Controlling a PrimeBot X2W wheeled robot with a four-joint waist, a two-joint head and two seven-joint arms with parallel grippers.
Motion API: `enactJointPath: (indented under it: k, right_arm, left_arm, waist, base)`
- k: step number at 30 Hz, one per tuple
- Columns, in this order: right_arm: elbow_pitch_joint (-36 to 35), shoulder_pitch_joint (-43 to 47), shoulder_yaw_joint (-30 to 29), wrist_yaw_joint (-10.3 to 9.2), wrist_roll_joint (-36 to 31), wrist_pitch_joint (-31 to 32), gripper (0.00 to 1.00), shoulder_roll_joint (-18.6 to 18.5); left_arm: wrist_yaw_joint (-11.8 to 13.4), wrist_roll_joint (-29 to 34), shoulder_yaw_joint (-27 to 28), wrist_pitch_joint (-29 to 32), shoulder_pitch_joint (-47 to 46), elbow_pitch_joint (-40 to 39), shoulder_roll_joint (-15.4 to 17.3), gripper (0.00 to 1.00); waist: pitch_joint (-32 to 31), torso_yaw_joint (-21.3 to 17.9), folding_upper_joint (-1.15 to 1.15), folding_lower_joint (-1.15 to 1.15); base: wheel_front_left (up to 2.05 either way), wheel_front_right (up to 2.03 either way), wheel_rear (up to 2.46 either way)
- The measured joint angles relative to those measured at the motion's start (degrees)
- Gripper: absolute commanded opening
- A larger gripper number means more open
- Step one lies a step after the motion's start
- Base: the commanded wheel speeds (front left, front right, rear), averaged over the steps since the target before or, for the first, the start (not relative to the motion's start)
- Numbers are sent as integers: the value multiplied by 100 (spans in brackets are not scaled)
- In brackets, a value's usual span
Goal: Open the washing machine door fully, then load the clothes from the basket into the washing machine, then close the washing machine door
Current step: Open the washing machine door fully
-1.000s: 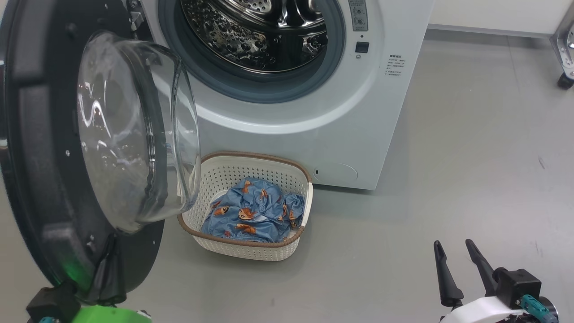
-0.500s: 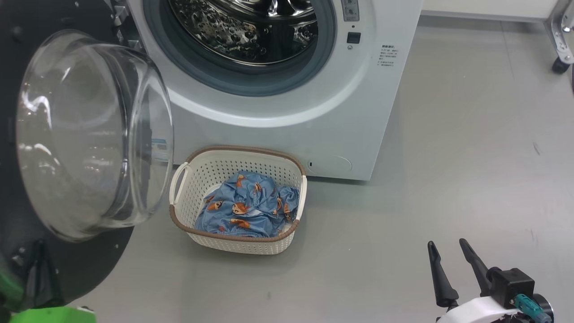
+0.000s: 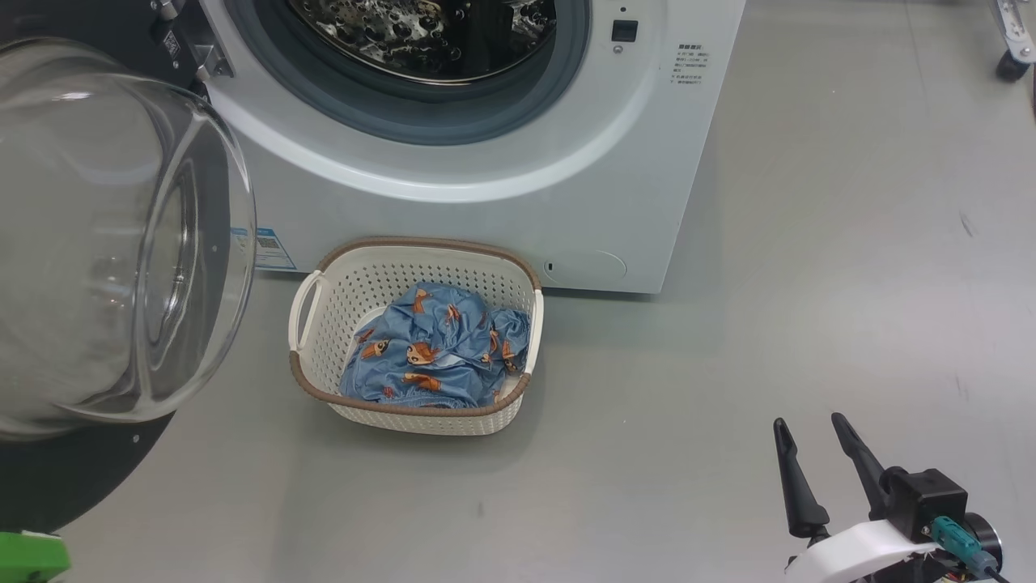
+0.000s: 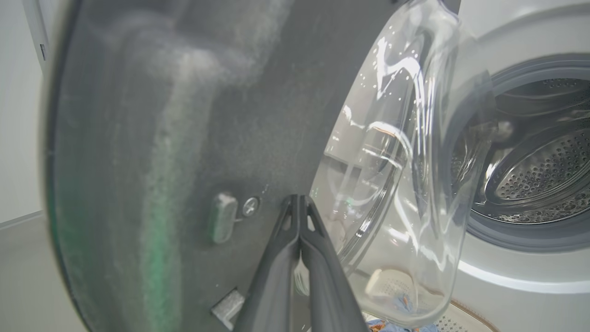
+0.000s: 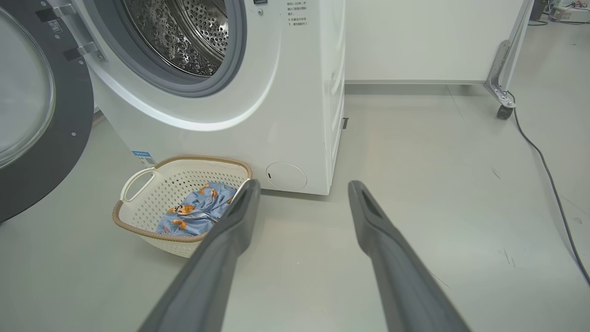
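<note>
I have the left pincer (image 4: 299, 199) pressed together, its tips seemingly against the dark inner face of the washing machine door (image 3: 113, 243) just beside the glass bowl. I judge that as a blunt push to swing the door wide of the basket (image 3: 312, 389). The basket sits on the floor (image 3: 728, 364) close to the front of the washing machine (image 3: 486, 219), below the drum mouth, with the clothes (image 3: 437, 356) bundled inside. My right pincer (image 3: 808, 421) hangs spread and empty, well off to the basket's right, ready for the pick.
</note>
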Motion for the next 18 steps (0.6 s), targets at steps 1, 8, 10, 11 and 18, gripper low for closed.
enactJointPath:
  k: [1, 8, 10, 11, 18]
  right_arm:
    - [-2, -17, -3, 0, 0, 0, 100, 0]
    - [1, -66, -26, 1, -20, 0, 100, -1]
    - [3, -97, -26, 29, -33, 0, 100, -1]
    - [3, -112, -27, 32, -34, 0, 100, -1]
    - [12, -124, -37, 33, -36, 0, 100, 0]
  left_arm:
    - [2, -12, 48, 0, -34, 44, 35, 0]
    - [19, -80, 307, 0, -311, 393, 256, 0]
    - [2, -90, 357, -1, -363, 493, 302, 0]
    - [-10, -107, 383, -1, -400, 557, 330, 0]
    - [-16, -102, 467, -1, -552, 837, 524, 0]
  waist:
    - [22, -5, 0, 0]
    - [124, -29, 0, 0]
    - [135, -32, 0, 0]
    - [143, -34, 0, 0]
    - [196, -53, 0, 0]
  base:
    - [0, 0, 0]
    - [0, 0, 0]
    - [0, 0, 0]
    - [0, 0, 0]
    - [0, 0, 0]
